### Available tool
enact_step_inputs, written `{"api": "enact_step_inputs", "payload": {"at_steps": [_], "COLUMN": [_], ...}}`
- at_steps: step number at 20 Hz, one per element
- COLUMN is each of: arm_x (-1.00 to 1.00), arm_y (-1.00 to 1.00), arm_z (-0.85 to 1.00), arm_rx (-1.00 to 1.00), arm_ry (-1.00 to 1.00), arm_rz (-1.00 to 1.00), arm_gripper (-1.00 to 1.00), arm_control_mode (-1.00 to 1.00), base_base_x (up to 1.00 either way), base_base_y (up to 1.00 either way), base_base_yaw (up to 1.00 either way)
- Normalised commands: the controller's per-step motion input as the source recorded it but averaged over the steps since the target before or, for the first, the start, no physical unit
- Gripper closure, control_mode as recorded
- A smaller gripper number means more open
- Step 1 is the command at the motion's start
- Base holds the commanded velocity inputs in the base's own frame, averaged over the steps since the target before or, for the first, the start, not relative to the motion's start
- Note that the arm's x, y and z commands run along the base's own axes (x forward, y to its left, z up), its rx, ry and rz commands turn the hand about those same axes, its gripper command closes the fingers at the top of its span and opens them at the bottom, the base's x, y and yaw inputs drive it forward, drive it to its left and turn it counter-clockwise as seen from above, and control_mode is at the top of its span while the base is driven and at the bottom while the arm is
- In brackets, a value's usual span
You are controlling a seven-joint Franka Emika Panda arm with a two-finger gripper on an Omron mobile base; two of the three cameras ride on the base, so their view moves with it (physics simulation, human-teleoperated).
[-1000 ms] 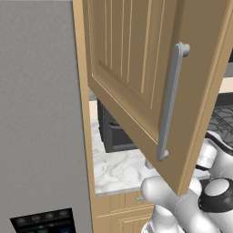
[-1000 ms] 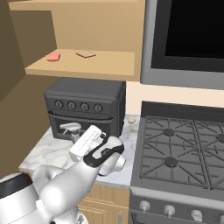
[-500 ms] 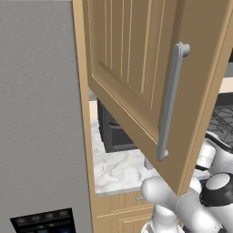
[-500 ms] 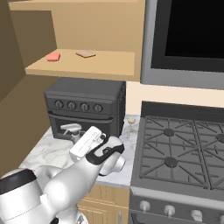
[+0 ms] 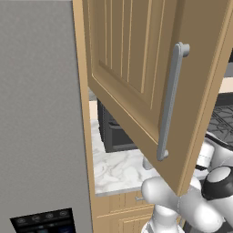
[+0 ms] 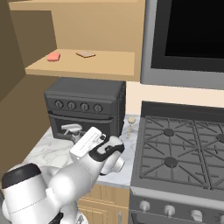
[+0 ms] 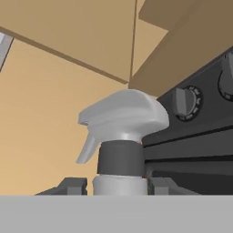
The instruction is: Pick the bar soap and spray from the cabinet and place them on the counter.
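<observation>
Pincer (image 7: pixel 116 186) clamped on grey, glossy spray (image 7: pixel 122 136), seemingly above veined marble counter (image 6: pixel 52 151).

Spray bottle (image 7: pixel 120 150): in your hand view you see just the grey trigger head, dark collar and top of the pale body; the rest is cut off below.
Spray bottle from the right: the arm covers all but the trigger head (image 6: pixel 71 129).
Gripper (image 7: pixel 117 185): only the two dark finger tips show, one on each side of the bottle.
Cabinet door (image 5: pixel 150 77): its top and right side run past the picture's edge, and it hides much of the counter (image 5: pixel 113 166) and the toaster oven (image 5: pixel 113 134) behind it.
Two small things on the shelf, one pink (image 6: pixel 53 56), one tan (image 6: pixel 85 54): too small for you to identify.
</observation>
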Motion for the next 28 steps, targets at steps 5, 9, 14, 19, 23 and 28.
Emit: {"api": "enact_step_inputs", "payload": {"at_steps": [5, 9, 14, 19, 23, 28], "arm_x": [0.11, 0.10, 0.08, 0.04, 0.02, 0.01], "arm_y": [0.00, 0.00, 0.00, 0.00, 0.00, 0.00], "arm_z": [-0.06, -0.07, -0.06, -0.08, -0.10, -0.11], "arm_rx": [0.02, 0.01, 0.01, 0.01, 0.01, 0.01], "arm_ry": [0.00, 0.00, -0.01, -0.01, -0.01, -0.01], "arm_rz": [0.01, 0.01, 0.01, 0.01, 0.01, 0.01], "arm_gripper": [1.00, 1.00, 1.00, 1.00, 1.00, 1.00], "arm_control_mode": [-1.00, -1.00, -1.00, -1.00, -1.00, -1.00], "base_base_x": [0.00, 0.00, 0.00, 0.00, 0.00, 0.00], "base_base_y": [0.00, 0.00, 0.00, 0.00, 0.00, 0.00], "base_base_yaw": [0.00, 0.00, 0.00, 0.00, 0.00, 0.00]}}
